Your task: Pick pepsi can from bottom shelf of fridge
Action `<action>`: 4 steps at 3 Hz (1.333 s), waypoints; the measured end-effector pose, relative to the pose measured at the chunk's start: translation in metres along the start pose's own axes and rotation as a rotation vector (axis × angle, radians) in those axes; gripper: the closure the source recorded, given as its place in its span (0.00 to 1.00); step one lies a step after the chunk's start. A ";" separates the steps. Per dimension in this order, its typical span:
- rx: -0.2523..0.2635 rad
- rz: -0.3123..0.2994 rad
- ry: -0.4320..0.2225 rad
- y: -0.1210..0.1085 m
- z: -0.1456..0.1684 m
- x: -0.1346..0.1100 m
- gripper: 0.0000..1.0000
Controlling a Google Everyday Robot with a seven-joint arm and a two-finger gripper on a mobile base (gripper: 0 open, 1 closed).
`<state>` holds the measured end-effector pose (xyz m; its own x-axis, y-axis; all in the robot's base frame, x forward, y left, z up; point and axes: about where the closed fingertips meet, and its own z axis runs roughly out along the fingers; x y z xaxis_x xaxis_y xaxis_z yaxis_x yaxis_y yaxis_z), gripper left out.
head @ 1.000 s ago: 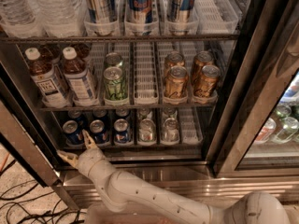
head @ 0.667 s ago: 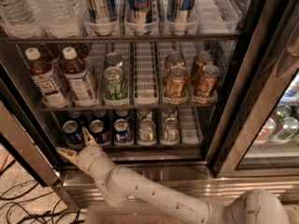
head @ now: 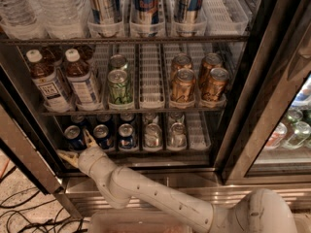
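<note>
The fridge (head: 243, 106) stands open in the camera view. Its bottom shelf (head: 146, 152) holds three dark-blue pepsi cans at the left: one at the far left (head: 74, 136), one beside it (head: 101, 134) and a third (head: 126, 135). Two plain silver cans (head: 152, 135) stand to their right. My gripper (head: 77, 148) is at the shelf's front left, open. One yellowish finger (head: 89, 139) points up between the two leftmost pepsi cans. The other finger (head: 66, 157) lies low, left of the far-left can. It holds nothing.
The middle rack holds two tea bottles (head: 48, 84), a green can (head: 120, 86) and gold cans (head: 183, 85). The top rack holds tall cans and water bottles. The door frame (head: 29, 149) stands at the left. Cables (head: 19, 212) lie on the floor.
My gripper has moved slightly in toward the leftmost pepsi cans, its upper finger now reaching between them. The cans have not moved.
</note>
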<state>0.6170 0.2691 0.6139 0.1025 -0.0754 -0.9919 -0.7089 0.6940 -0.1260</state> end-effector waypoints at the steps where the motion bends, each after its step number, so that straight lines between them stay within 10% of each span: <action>1: -0.002 0.000 0.020 0.000 0.010 0.007 0.42; 4: -0.019 -0.007 -0.015 0.007 0.002 -0.005 1.00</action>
<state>0.6126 0.2758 0.6178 0.1180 -0.0690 -0.9906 -0.7216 0.6794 -0.1332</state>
